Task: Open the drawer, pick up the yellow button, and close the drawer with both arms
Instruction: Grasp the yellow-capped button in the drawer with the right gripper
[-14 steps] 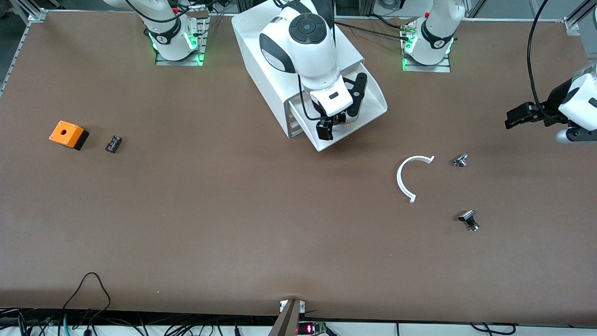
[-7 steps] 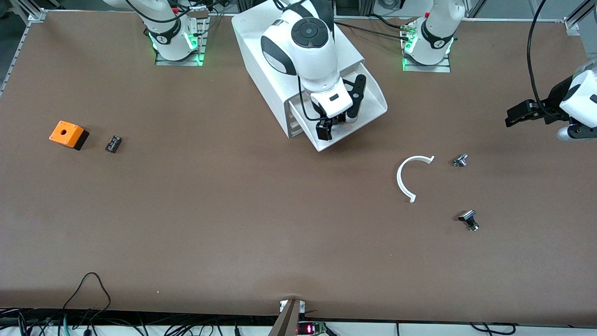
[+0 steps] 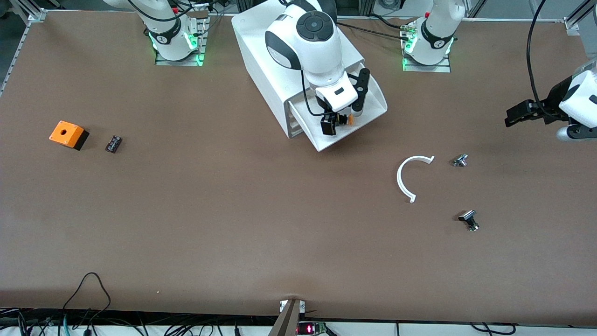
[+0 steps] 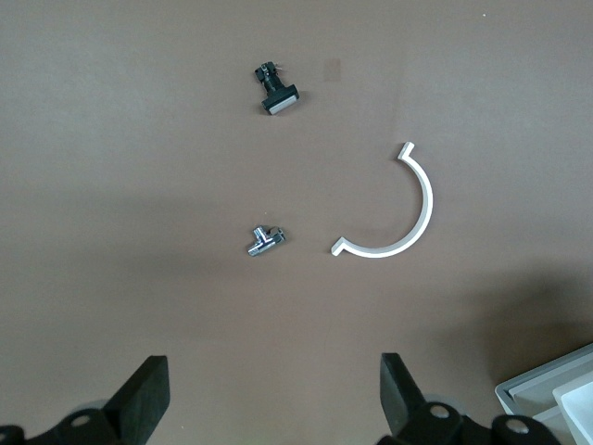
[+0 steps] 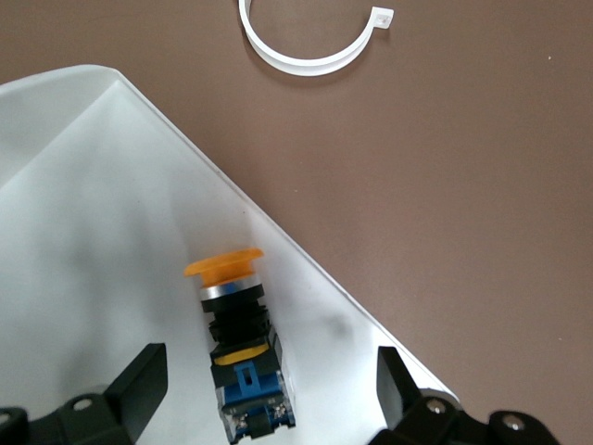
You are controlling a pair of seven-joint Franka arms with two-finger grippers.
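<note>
The top drawer (image 3: 369, 105) of the white cabinet (image 3: 261, 51) stands pulled out. The button (image 3: 347, 119), with an orange cap and a black-and-blue body, lies on its side on the drawer floor (image 5: 93, 232). My right gripper (image 3: 339, 122) is above the drawer and open. In the right wrist view the button (image 5: 239, 343) lies between the two fingers of the right gripper (image 5: 269, 394), and neither finger touches it. My left gripper (image 3: 513, 116) hangs open and empty over the table at the left arm's end, and it shows in the left wrist view (image 4: 273, 394).
A white C-shaped ring (image 3: 410, 179), a small metal part (image 3: 460, 160) and a black part (image 3: 468, 219) lie toward the left arm's end. An orange cube with a black base (image 3: 68, 134) and a flat black part (image 3: 113, 143) lie toward the right arm's end.
My right hand has shifted a little over the drawer toward the left arm's end, and the button's orange cap now shows beside it. The left arm has not moved.
</note>
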